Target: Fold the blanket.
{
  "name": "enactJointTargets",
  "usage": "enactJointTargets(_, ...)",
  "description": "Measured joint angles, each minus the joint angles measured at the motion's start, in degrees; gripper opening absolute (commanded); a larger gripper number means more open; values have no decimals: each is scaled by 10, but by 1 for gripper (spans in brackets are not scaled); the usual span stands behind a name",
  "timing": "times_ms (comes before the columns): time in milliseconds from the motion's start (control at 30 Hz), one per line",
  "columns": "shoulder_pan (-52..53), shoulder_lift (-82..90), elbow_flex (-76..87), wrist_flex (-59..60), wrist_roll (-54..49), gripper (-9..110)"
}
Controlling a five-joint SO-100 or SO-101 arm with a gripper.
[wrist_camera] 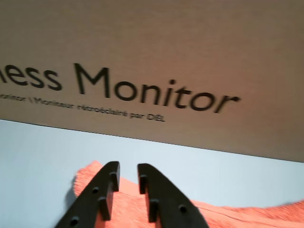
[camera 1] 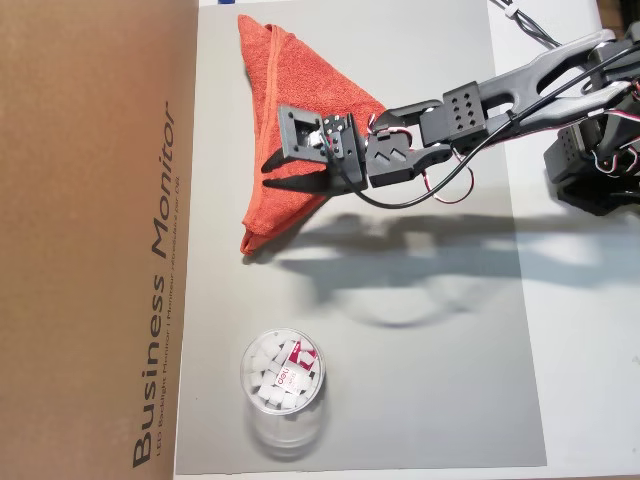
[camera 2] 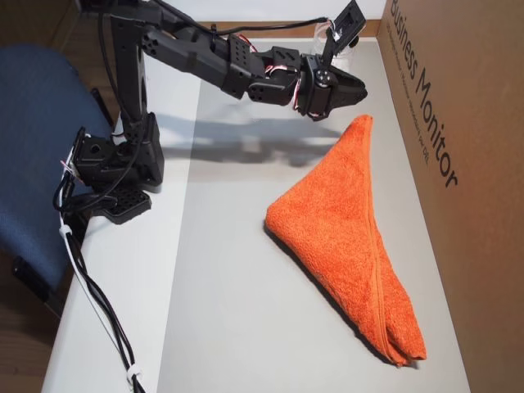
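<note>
Gripper (wrist_camera: 127, 176) fingers slightly apart, holding nothing, raised above towel (camera 2: 344, 237); folded triangle's long edge runs beside cardboard box (camera 2: 458, 205).

Folded blanket (camera 2: 344, 237) lies beside the box (camera 2: 475, 164), jar (camera 1: 282, 385) apart.

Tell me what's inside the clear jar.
The jar holds a heap of small white blocks and a red-and-white label or packet. What the blocks are is too small to tell, and anything beneath them is hidden.
</note>
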Motion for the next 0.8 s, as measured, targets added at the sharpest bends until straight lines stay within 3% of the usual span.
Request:
enactJointTargets(500,134,220,195,1,4,0)
enactJointTargets(800,210,303,215,105,4,0)
